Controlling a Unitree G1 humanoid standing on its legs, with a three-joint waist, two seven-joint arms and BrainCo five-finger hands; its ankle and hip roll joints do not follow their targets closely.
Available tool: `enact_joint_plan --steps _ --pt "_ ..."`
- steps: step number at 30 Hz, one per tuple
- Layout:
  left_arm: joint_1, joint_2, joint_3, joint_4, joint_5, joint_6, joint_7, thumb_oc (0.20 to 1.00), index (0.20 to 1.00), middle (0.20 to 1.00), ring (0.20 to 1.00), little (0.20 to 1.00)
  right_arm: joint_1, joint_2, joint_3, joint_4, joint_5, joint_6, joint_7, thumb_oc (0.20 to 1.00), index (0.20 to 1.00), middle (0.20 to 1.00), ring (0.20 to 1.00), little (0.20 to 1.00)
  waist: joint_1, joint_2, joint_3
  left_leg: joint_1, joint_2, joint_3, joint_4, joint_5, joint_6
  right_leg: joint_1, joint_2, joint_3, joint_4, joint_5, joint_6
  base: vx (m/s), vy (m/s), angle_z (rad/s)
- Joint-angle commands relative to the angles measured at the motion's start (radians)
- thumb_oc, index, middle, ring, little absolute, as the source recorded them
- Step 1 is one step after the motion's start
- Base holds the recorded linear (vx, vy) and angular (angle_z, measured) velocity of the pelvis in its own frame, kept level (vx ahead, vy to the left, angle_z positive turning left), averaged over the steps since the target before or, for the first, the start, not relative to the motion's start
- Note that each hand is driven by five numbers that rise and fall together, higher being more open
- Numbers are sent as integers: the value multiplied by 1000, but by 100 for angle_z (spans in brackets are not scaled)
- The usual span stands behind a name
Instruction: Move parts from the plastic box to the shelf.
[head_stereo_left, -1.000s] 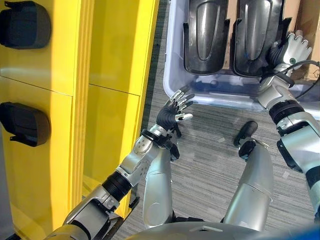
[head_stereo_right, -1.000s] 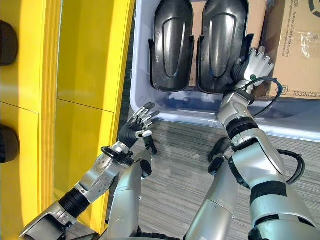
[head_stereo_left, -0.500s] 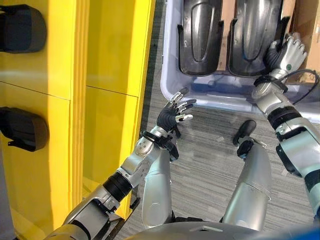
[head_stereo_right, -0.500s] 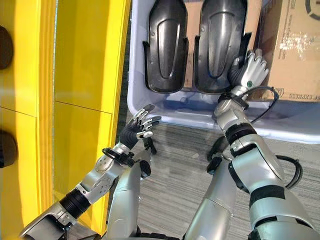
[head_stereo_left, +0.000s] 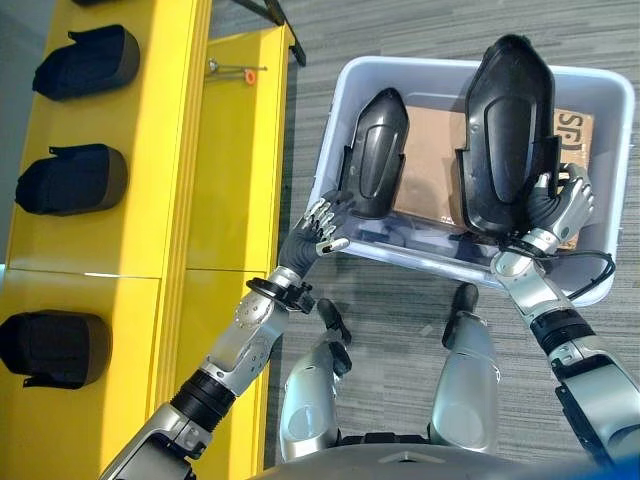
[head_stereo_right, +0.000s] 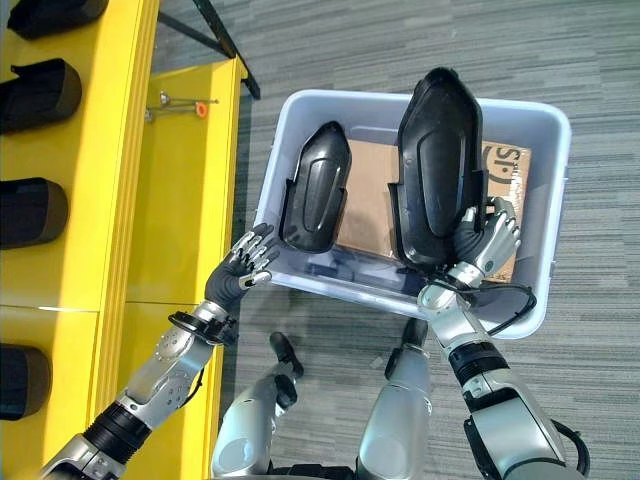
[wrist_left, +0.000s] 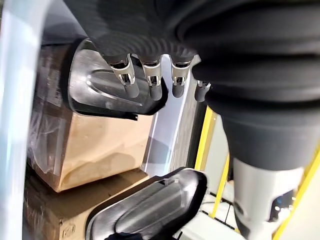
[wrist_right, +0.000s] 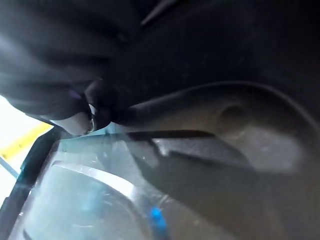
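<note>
A pale plastic box (head_stereo_left: 420, 66) stands on the floor with a cardboard carton (head_stereo_left: 430, 165) in it. My right hand (head_stereo_left: 560, 205) is shut on the lower right edge of a large black moulded part (head_stereo_left: 505, 130), which stands upright and rises above the box. A smaller-looking black part (head_stereo_left: 375, 155) leans inside the box at its left. My left hand (head_stereo_left: 315, 232) is open at the box's near left corner, its fingers (wrist_left: 150, 85) straight beside that part (wrist_left: 105, 90). The yellow shelf (head_stereo_left: 170, 150) runs along the left.
Four black parts (head_stereo_left: 85, 62) (head_stereo_left: 70, 180) (head_stereo_left: 50, 345) lie on the shelf. An orange-handled tool (head_stereo_left: 235, 69) lies on the shelf's lower level. A black stand leg (head_stereo_left: 280, 20) crosses the grey carpet beyond the shelf.
The camera has pulled back, so the whole box and more of the shelf show. The right hand's part now stands higher than the other. My left hand has reached the box's rim.
</note>
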Motion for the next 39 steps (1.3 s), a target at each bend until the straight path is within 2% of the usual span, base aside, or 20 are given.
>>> enact_joint_plan --steps 1,7,11,13,16,17,19,21,23,24,26,27,28,29,31,33,34,35,37,39 --pt "-9 0 10 -62 38 -41 3 1000 1000 1000 1000 1000 -37 -20 -34 -76 -51 -40 -14 200 200 200 200 200 15 -18 59 38 -26 -43 78 -159 25 89 102 8 23 -137 -33 126 41 -11" --pt "19 -9 26 -52 39 -27 -1 1000 1000 1000 1000 1000 23 -30 -62 -121 -15 -51 73 200 200 200 200 200 4 -29 34 130 -29 -58 50 -156 25 202 121 9 -31 -138 -49 127 36 -6" --pt "64 -18 52 -46 46 -15 -8 1000 1000 1000 1000 1000 66 -5 -42 -141 83 -77 223 200 200 200 200 200 11 -38 -13 184 -33 -68 2 -138 16 264 130 4 -97 -120 -46 133 32 -2" --pt "102 -21 86 -48 59 -13 -11 1000 1000 1000 1000 1000 124 33 -18 -181 209 -121 381 200 200 200 200 200 16 -54 -47 213 -26 -67 -20 -126 9 295 134 -10 -129 -108 -45 60 -39 1" --pt "124 -24 110 -58 73 -7 -7 1000 1000 1000 1000 1000 172 66 5 -227 268 -140 529 200 200 200 200 200 22 -67 -70 228 -16 -64 -28 -118 4 312 140 -31 -126 -117 -55 2 -87 -2" --pt "140 -28 128 -64 75 -1 -1 1000 1000 1000 1000 1000 192 89 33 -254 340 -128 661 200 200 200 200 200 32 -79 -83 238 -5 -64 -26 -115 2 324 146 -49 -111 -131 -67 -41 -226 3" --pt "167 -30 167 -65 88 2 12 1000 1000 1000 1000 1000 217 115 91 -299 358 -139 826 200 200 200 200 200 53 -110 -103 237 14 -74 -5 -113 1 336 162 -82 -75 -160 -93 -92 -333 8" --pt "182 -33 188 -57 78 2 28 1000 1000 1000 1000 1000 220 119 137 -343 354 -131 911 200 200 200 200 200 66 -132 -113 222 36 -90 29 -92 -5 340 185 -101 -40 -186 -116 -94 -384 25" --pt "215 -41 213 -49 62 -2 42 1000 1000 1000 1000 1000 205 128 191 -381 373 -99 983 200 200 200 200 200 90 -162 -119 200 89 -124 61 -28 -26 354 213 -122 -18 -204 -135 -71 -451 52" --pt "231 -46 220 -48 46 -1 31 1000 1000 1000 1000 1000 201 131 207 -399 384 -91 998 200 200 200 200 200 100 -173 -121 189 118 -131 66 1 -36 361 213 -135 -14 -210 -138 -70 -389 36" --pt "251 -55 217 -43 56 2 5 1000 1000 1000 1000 1000 202 130 221 -438 394 -57 984 200 200 200 200 200 105 -183 -127 176 168 -92 75 48 -58 376 205 -179 -25 -208 -140 -89 -264 26" --pt "264 -59 205 -43 60 10 -25 1000 1000 1000 1000 1000 208 128 225 -458 404 -36 957 200 200 200 200 200 101 -191 -130 175 203 -44 76 83 -76 391 194 -213 -54 -194 -135 -163 -143 114" --pt "268 -62 185 -40 82 7 -53 1000 1000 1000 1000 1000 212 122 229 -471 419 -27 929 200 200 200 200 200 92 -196 -133 174 220 -2 83 113 -94 409 189 -239 -111 -165 -125 -192 -104 139" --pt "267 -61 177 -42 91 4 -57 1000 1000 1000 1000 1000 213 117 227 -476 424 -29 925 200 200 200 200 200 89 -197 -134 173 222 10 91 112 -99 415 188 -250 -132 -156 -122 -164 -34 148" --pt "263 -58 168 -42 93 0 -49 1000 1000 1000 1000 1000 210 112 223 -472 430 -31 930 200 200 200 200 200 86 -197 -137 174 221 21 111 103 -100 419 185 -258 -146 -151 -122 -106 22 83" --pt "234 -57 155 -29 79 -2 -18 1000 1000 1000 1000 1000 206 104 219 -459 445 -38 934 200 200 200 200 200 74 -195 -149 194 199 62 174 50 -90 424 187 -277 -183 -144 -130 -139 67 70" --pt "232 -57 154 -29 79 -1 -17 1000 1000 1000 1000 1000 206 103 218 -458 445 -39 934 200 200 200 200 200 73 -194 -150 196 197 65 180 45 -89 424 188 -278 -184 -144 -131 -109 80 80" --pt "212 -57 150 -24 80 7 -12 1000 1000 1000 1000 1000 216 101 215 -451 451 -49 937 200 200 200 200 200 66 -193 -162 212 180 93 256 8 -81 424 196 -284 -196 -149 -146 -75 87 67" --pt "198 -59 146 -21 98 11 -13 1000 1000 1000 1000 1000 232 99 207 -447 454 -65 945 200 200 200 200 200 61 -188 -176 226 160 106 298 -28 -69 424 207 -284 -200 -154 -155 -72 136 16" --pt "190 -60 141 -20 115 13 -9 1000 1000 1000 1000 1000 246 99 200 -447 454 -69 952 200 200 200 200 200 54 -178 -185 238 144 115 275 -39 -60 426 215 -284 -206 -150 -153 -31 197 -1"
